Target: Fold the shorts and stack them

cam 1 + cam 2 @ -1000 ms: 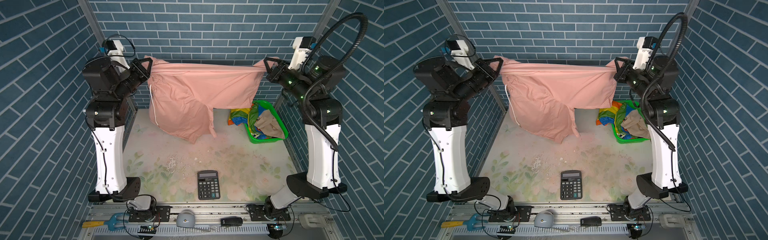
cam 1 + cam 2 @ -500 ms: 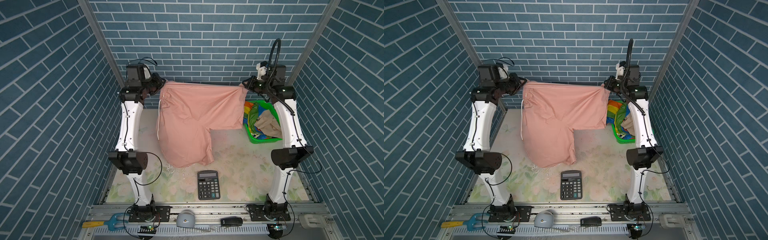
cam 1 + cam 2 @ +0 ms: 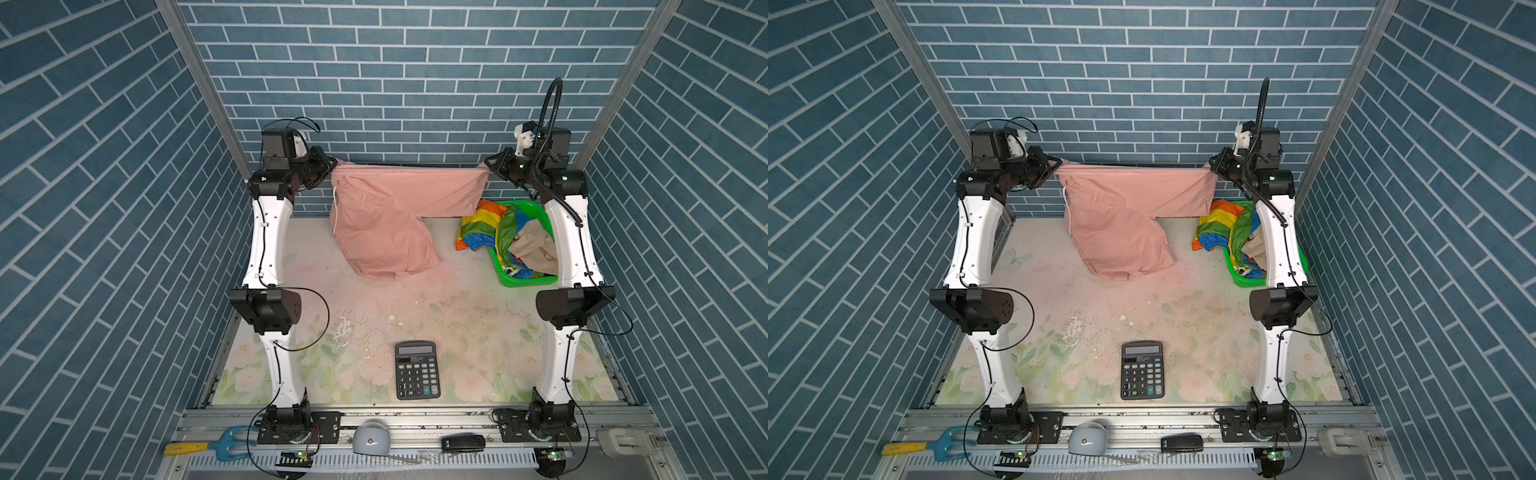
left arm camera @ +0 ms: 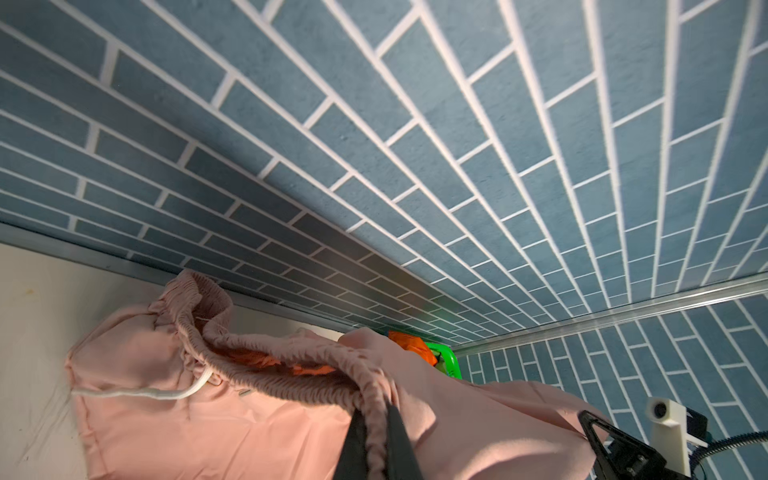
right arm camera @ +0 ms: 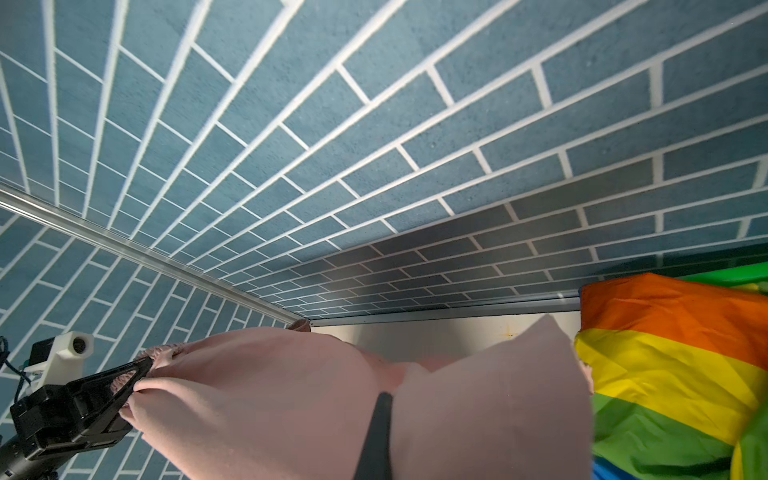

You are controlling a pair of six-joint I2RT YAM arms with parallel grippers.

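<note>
Left fingers point(image 4: 401, 444) are seen clamped on the gathered waistband point(image 4: 266, 374) of the pink shorts point(image 3: 386, 216). The right fingers point(image 5: 376, 436) are pressed together on the opposite upper corner of the same garment, so its top edge is held taut in the air between the 2 sets of fingers. The shorts are hung just beside the green basket point(image 3: 523, 280), on its side toward the left fingers, and their lower leg is rested on the table point(image 3: 457, 316).

No brand, label or writing can be read anywhere. The keys of the calculator point(image 3: 417, 370) are marked, but the characters are too small to be made out.

The waistband's gathers and a white drawstring point(image 4: 137, 392) are shown closely only in the left wrist view, where just a sliver of the basket is seen past the pink cloth. The orange, yellow and green bands of the rainbow-striped shorts point(image 5: 665, 365) are shown large in the right wrist view, with the left fingers seen across the cloth.

The beige shorts point(image 3: 534, 249) and the calculator are shown only in both top views. The beige pair is laid inside the basket, and the rainbow pair is draped over its rim onto the table. The calculator is laid well apart from the basket, toward the table's front edge.

Counted: 3 shorts, 1 basket, 1 calculator.
</note>
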